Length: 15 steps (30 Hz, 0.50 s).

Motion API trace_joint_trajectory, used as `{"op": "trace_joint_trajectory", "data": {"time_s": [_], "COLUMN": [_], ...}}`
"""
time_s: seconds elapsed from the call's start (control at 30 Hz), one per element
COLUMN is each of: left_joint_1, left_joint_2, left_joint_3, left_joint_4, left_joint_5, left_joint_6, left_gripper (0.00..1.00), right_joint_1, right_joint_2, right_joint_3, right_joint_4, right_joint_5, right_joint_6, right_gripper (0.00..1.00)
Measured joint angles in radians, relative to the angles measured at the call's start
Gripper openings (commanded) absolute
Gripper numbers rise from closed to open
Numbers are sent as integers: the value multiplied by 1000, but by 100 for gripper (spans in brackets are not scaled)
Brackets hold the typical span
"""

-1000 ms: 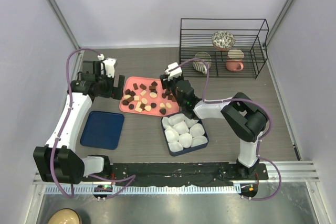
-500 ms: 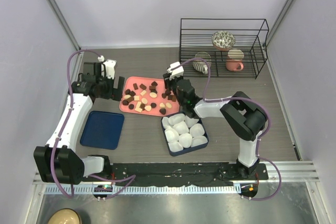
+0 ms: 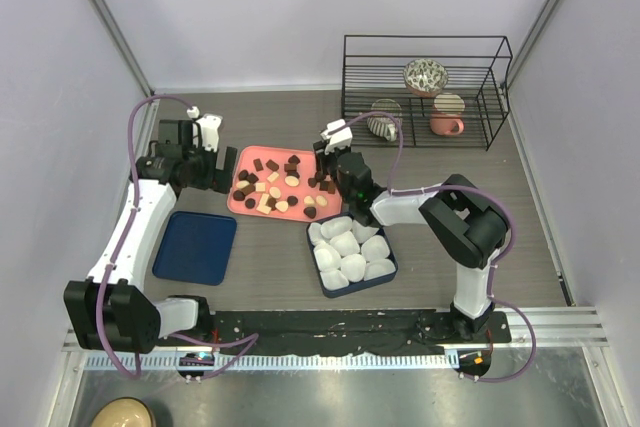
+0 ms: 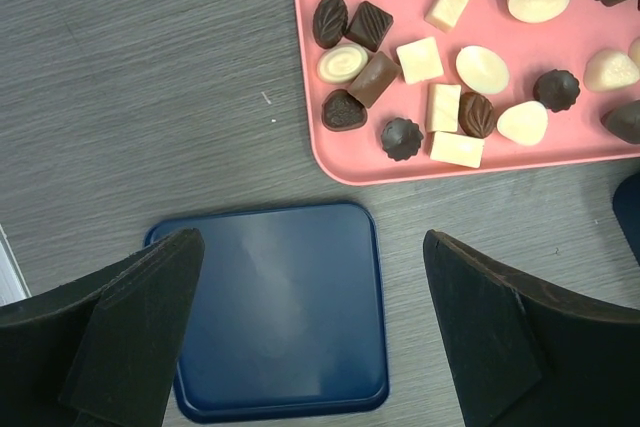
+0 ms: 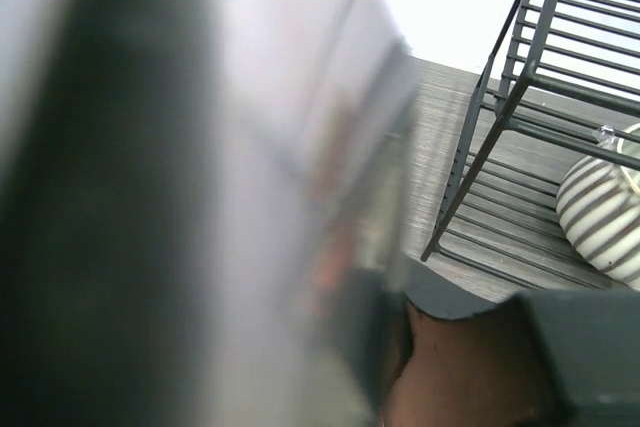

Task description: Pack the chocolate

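The right jaws are still closing, with nothing clamped in them; the left jaws are spread wide beside the pink tray (image 4: 360, 155).

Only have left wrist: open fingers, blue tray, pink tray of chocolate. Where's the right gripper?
Observer: The right gripper is over the right edge of the pink tray.
Operator: Holding anything?
Observer: No, its jaws are still closing in the air.
Operator: Any box nearby?
Observer: A blue box of white paper cups sits in front of that tray's right end, toward the arm bases.
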Motion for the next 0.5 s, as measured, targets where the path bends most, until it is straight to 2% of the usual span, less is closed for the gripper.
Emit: {"op": "trace_joint_trajectory", "data": {"time_s": [0.17, 0.5], "left_joint_1": [0, 0], "left_joint_2": [-8, -8], "left_joint_3": [-2, -9], "left_joint_4": [0, 2], "left_joint_5": [-6, -10], "left_joint_6": [3, 3], "left_gripper": [96, 95], "right_joint_1": [0, -7], "right_joint_2": [0, -11], "right_joint_3": [-6, -7], "right_joint_4": [5, -12], "right_joint_5": [3, 7], "right_joint_6": [5, -16], "right_gripper": [32, 23]}}
